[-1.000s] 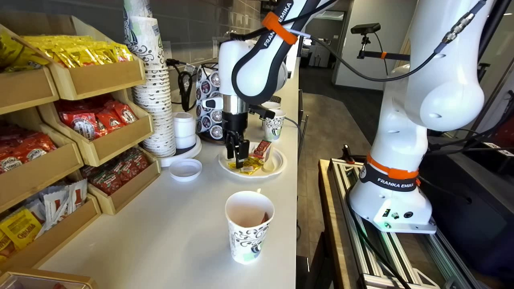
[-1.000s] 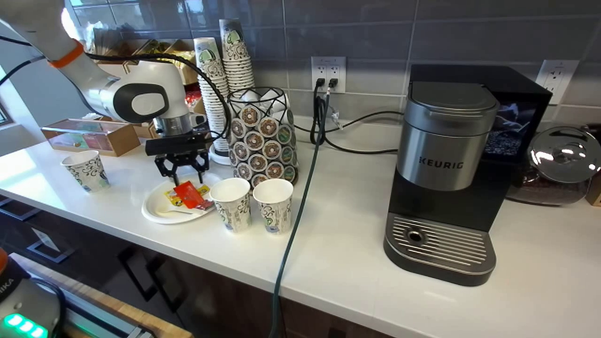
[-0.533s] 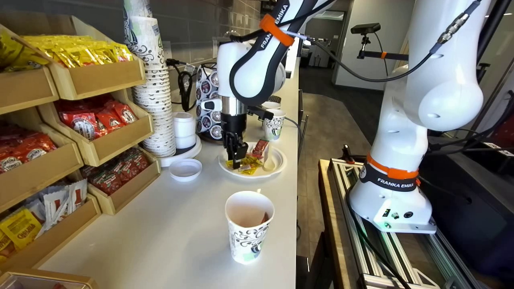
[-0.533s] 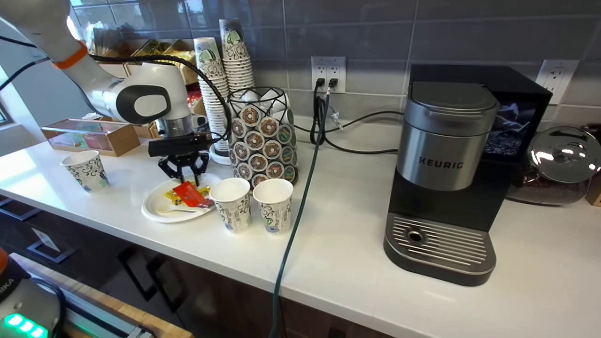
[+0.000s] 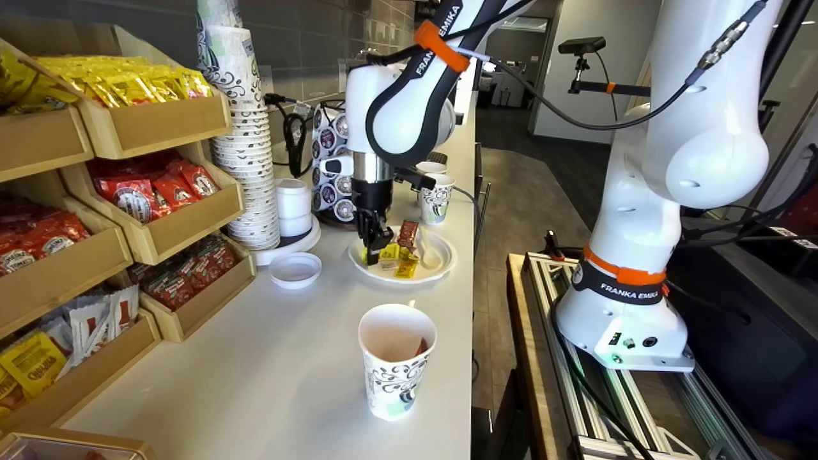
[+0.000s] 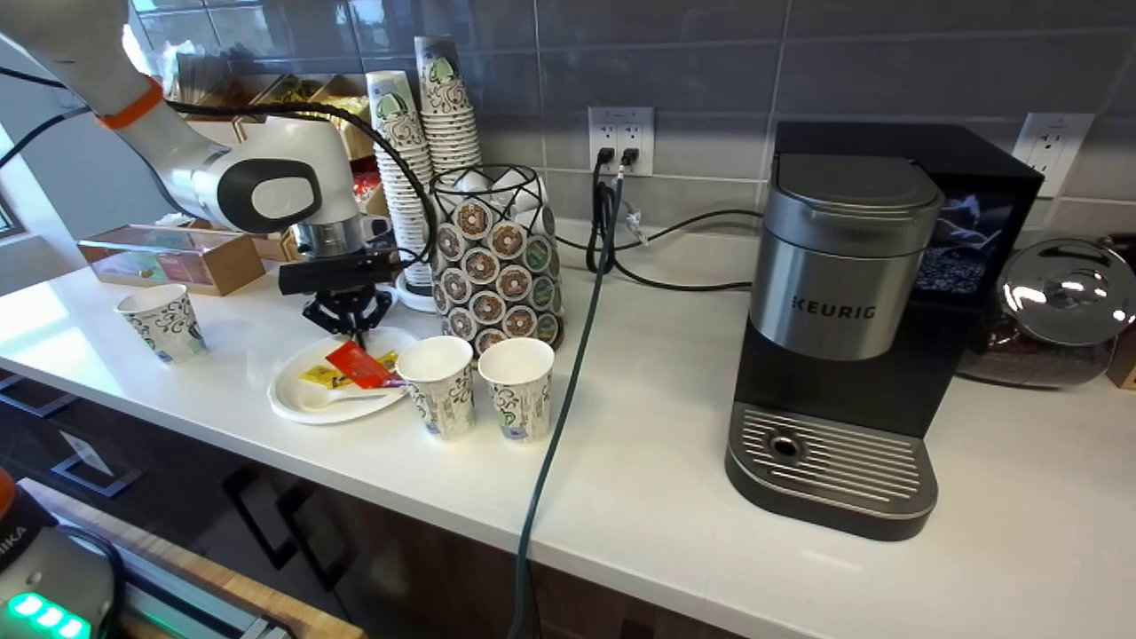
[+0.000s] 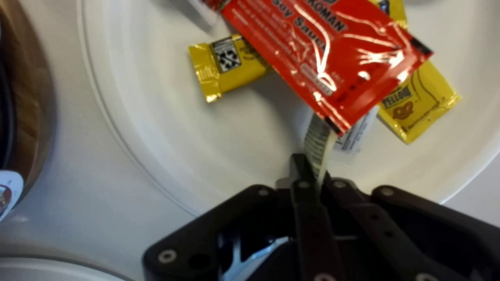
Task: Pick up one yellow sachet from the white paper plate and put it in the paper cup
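"On the white paper plate, which lettering can be read?"

"'Soy Sauce' is printed on the red packet, beneath a cropped name ending in 'KOMAN'. 'YELLOW' can be read on a loose yellow sachet partly covered by it."

"And beyond the plate?"

"'KEURIG' is borne by the coffee maker, and 'FRANKA EMIKA' is shown on the arm. Lettering inside the wooden bins is too small to be read surely."

"What is held?"

"A yellow sachet is pinched on edge by the tool, whose jaws are closed right up to it. Its small print is blurred, and its far end is overlapped by a corner of the red packet."

"What else is placed nearby?"

"A pale spoon is laid on the plate. Near the rim, two patterned cups are stood by a pod carousel. Well apart, on the tabletop, the paper cup is set upright, with something reddish seen inside."

"What has been changed?"

"Half a second earlier, the jaws were seen slightly apart, with the sachets bunched more closely; now they are closed, the sachets are spread wider across the plate, and the red packet has been turned a little."
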